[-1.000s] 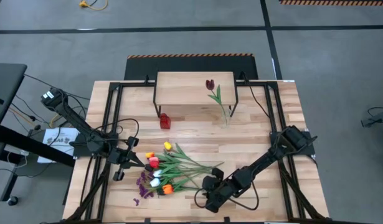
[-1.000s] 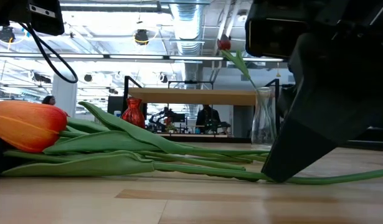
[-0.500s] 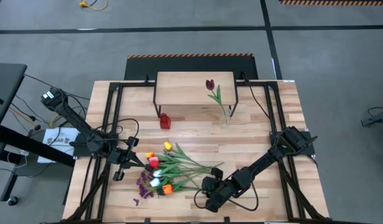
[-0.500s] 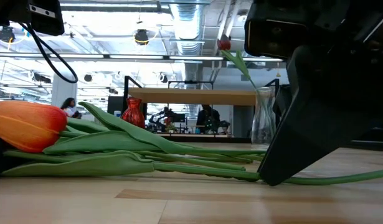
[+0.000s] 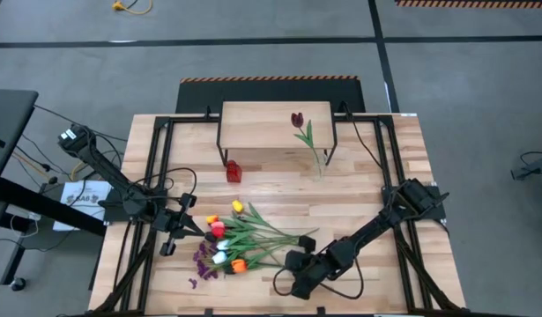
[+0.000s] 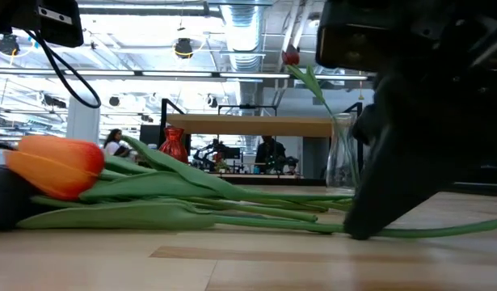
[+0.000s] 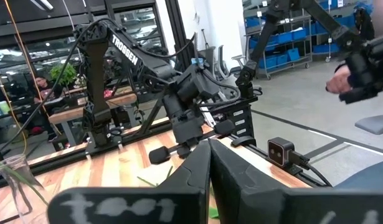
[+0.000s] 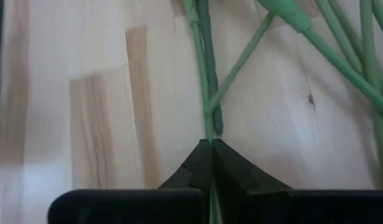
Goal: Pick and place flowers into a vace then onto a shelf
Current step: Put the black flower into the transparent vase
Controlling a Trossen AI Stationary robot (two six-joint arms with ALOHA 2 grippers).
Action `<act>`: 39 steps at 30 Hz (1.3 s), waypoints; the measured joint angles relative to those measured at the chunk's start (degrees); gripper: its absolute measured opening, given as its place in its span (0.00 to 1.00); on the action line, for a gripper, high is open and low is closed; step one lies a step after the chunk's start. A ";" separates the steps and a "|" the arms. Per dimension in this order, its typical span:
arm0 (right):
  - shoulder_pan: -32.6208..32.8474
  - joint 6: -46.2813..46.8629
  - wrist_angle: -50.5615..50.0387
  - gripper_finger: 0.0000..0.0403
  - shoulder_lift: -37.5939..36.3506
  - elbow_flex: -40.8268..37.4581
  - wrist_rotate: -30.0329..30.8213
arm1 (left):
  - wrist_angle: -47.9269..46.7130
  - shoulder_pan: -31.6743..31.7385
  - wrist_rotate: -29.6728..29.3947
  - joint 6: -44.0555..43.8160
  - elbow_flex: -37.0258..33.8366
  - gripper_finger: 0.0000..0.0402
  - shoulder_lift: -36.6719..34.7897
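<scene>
The flowers [image 5: 240, 238] lie in a bunch on the table's near middle, heads toward the left and stems toward the right. In the low view an orange tulip [image 6: 58, 166] is the nearest head. My right gripper [image 5: 297, 261] is down at the stem ends, shut on one green stem. My left gripper [image 5: 171, 236] waits left of the flower heads, shut and empty. A clear vase [image 6: 343, 153] stands on the table in front of the shelf [image 5: 275, 119] and holds one dark maroon tulip [image 5: 297, 119]. My right gripper [image 8: 211, 144] pinches one green stem [image 8: 208, 118] between its two fingers, on the stem's lower part, coming from above and pointing down. The fingers lie across the stem. The stem lies on the table, and a length of it [image 6: 442, 231] runs on past the fingers.
A small red vase [image 5: 233, 170] stands by the shelf's left front leg. Other stems [image 8: 340, 68] cross the table close beside the held one. Black frame rails run along the table's left and right sides. Bare wood lies between the bunch and the shelf.
The right gripper has shifted a little at the stem ends. In the low view the orange tulip's head has moved toward the table's right, while the other stems have stayed on the table.
</scene>
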 joint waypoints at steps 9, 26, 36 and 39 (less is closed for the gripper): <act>2.83 0.90 -20.17 0.00 -4.21 10.77 -8.50 | 0.00 0.01 0.00 0.00 0.00 0.00 0.00; 0.77 -18.42 -22.31 0.00 -4.92 23.33 -3.30 | 0.00 0.00 -0.03 0.00 0.00 0.00 0.02; 0.07 -34.06 -12.23 0.00 -4.99 24.62 34.03 | 0.00 0.01 -0.02 0.00 0.00 0.00 0.00; -0.72 -33.81 -10.20 0.00 -5.27 23.84 44.46 | 0.00 0.00 -0.02 0.00 0.00 0.00 0.02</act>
